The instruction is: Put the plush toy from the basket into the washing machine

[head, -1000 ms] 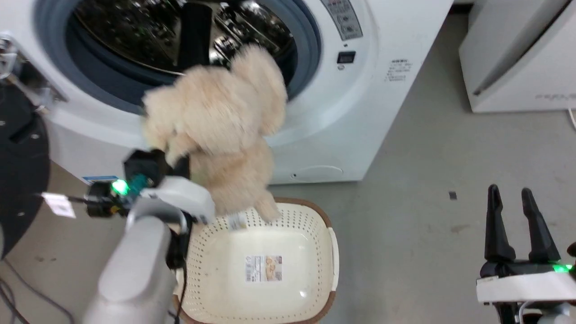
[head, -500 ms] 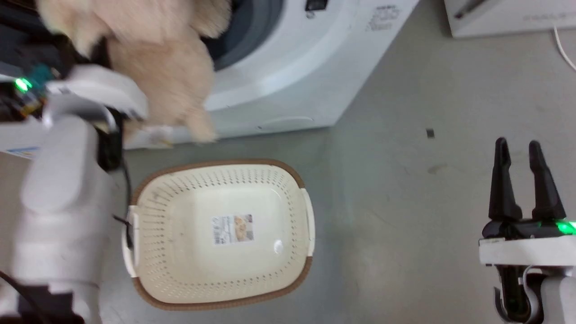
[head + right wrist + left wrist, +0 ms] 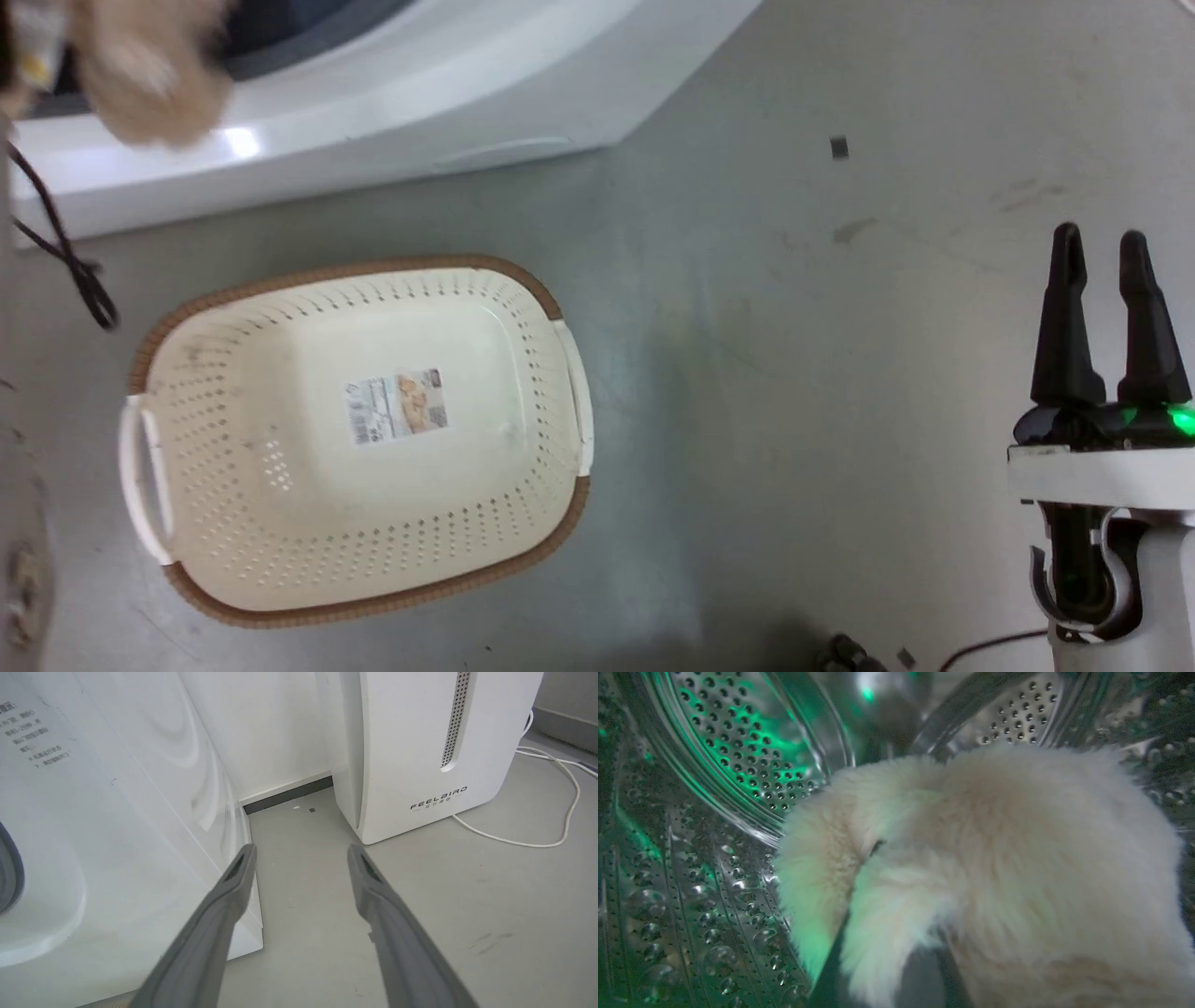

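Head view: the plush toy (image 3: 140, 75) is a blurred beige smear cut off at the top left corner. The washing machine (image 3: 420, 84) is cropped to its lower front. Print on the label (image 3: 397, 408) in the basket (image 3: 527, 373) is too small to read. Left wrist view: fur covers the left hand's fingers, so its hold cannot be judged.

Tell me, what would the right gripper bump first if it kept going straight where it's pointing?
The right gripper would probably meet the white panel behind the gap between the big white washing machine and the white slanted appliance, though depth is unclear.
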Tool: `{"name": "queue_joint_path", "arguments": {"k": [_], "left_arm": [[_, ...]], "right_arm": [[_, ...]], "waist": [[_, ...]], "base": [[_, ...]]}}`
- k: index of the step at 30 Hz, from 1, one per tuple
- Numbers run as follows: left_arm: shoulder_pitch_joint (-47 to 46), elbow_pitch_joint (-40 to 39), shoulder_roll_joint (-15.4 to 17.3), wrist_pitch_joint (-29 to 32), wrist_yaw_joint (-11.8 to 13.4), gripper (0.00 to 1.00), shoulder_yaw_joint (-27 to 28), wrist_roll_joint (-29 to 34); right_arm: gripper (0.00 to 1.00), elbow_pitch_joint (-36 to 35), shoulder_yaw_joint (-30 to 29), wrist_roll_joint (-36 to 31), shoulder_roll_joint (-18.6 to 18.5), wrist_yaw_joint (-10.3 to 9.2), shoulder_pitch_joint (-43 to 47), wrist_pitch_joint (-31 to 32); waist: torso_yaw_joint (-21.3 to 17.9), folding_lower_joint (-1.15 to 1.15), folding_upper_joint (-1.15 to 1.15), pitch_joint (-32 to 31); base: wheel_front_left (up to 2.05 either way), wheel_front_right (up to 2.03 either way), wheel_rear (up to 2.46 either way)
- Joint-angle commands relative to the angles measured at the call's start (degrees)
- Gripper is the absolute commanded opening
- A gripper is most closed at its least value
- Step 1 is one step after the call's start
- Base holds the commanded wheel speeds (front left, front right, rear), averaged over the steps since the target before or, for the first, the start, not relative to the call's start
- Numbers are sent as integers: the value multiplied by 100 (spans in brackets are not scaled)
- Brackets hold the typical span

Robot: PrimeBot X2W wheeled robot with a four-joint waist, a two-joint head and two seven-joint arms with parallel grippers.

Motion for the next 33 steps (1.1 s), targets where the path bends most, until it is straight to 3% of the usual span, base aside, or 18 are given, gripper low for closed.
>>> {"name": "queue_joint_path", "arguments": {"k": [1,9,13,14,15,33], "left_arm": [[-271,12,61,-38,44,0,60,-15],[-1073,52,308,-38,253,0,352,-119],[-1135,92,335,-38,241,2,386,-123],[-1119,108,339,-38,247,76,353,-81],[-1100,108,344,-38,267,100,308,-22],[281,118,-105,-38,152,100,225,-14]], "right_arm": [[100,-45,6,32,-1,3,-126,-25],[100,-94,39,98,-1,3,-223,-25],[100,-94,28,96,-1,3,-219,-25],[100,-88,34,86,-1,3,-217,-25],[100,-86,40,75,-1,3,-220,-25],[100,147,120,-224,-1,3,-114,-25]], "waist": [[-161,-1,0,246],[-308,-1,0,557],[-290,-1,0,627],[-272,-1,0,636],[-253,-1,0,644],[132,-1,0,-338]], "base": [[0,0,0],[0,0,0],[0,0,0],[0,0,0],[0,0,0],[0,0,0]]}}
